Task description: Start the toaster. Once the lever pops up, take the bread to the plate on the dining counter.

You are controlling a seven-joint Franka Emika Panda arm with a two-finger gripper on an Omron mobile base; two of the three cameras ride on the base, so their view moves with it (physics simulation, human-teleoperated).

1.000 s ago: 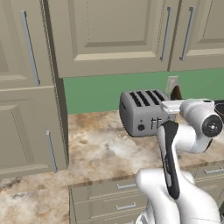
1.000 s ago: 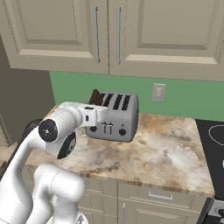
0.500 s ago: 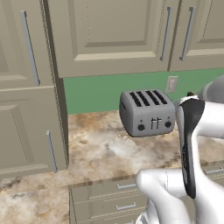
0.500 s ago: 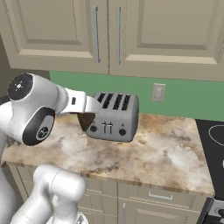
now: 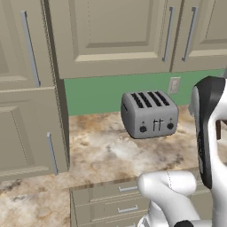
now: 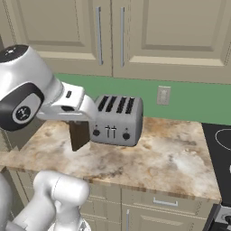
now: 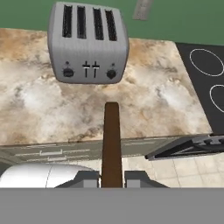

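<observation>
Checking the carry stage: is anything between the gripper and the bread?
No. The gripper is shut on the bread, which hangs clear in front of the toaster, above the counter. The plate isn't visible, so that path can't be judged.

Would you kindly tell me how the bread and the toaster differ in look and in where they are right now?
The bread is a thin dark brown slice, while the toaster is a boxy grey metal body with four slots. The bread is held off the counter in the shut pincer, while the toaster stands on the marbled worktop by the green wall. The bread is much the smaller of the two. Both have a rectangular outline.
</observation>
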